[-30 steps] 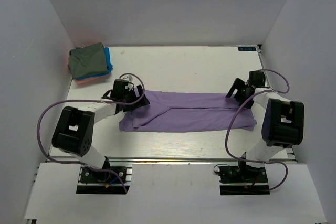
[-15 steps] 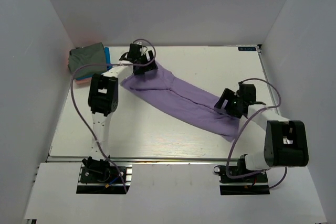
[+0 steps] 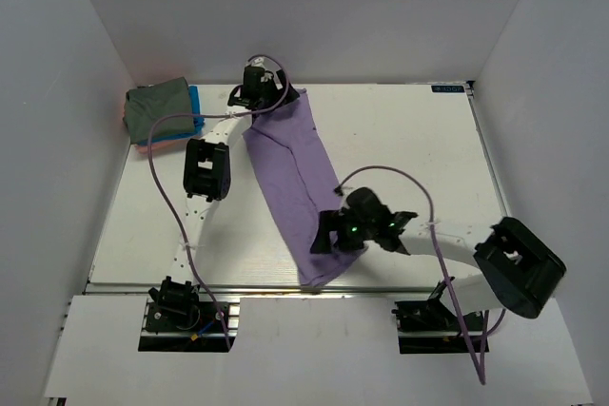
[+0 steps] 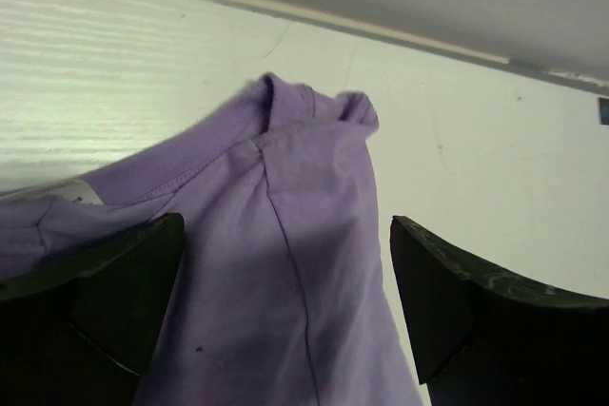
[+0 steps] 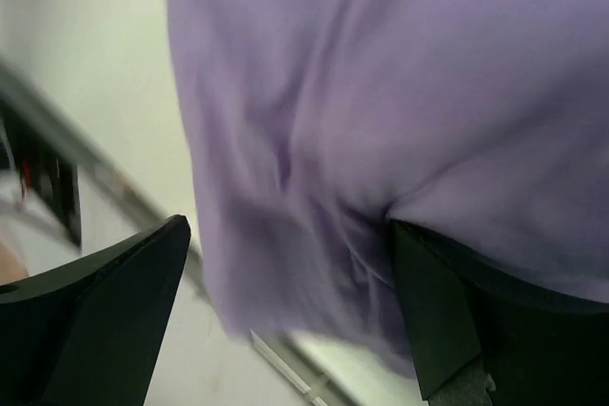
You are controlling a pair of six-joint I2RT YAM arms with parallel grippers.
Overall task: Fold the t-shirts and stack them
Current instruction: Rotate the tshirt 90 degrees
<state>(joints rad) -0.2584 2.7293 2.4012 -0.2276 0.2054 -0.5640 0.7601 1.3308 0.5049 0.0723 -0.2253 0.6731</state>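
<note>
The lavender t-shirt (image 3: 295, 178), folded into a long strip, runs from the far left-centre of the table down to its near edge. My left gripper (image 3: 265, 102) is open at the strip's far end, and purple cloth (image 4: 285, 235) fills the space between its fingers (image 4: 285, 263). My right gripper (image 3: 333, 235) is open at the near end, where blurred cloth (image 5: 314, 121) fills its jaws (image 5: 290, 273). The folded olive-grey shirt (image 3: 157, 108) lies on the bright blue (image 3: 196, 106) and salmon-pink (image 3: 150, 146) ones at the far left corner.
White walls close the table (image 3: 409, 149) at the back and on both sides. A metal rail (image 3: 238, 285) runs along the near edge, and the shirt's near tip lies just by it. Cables loop over both arms.
Both grippers swung the shirt round with them. The left end went from the left-centre to the far edge. The right end went from the right side to the near middle.
</note>
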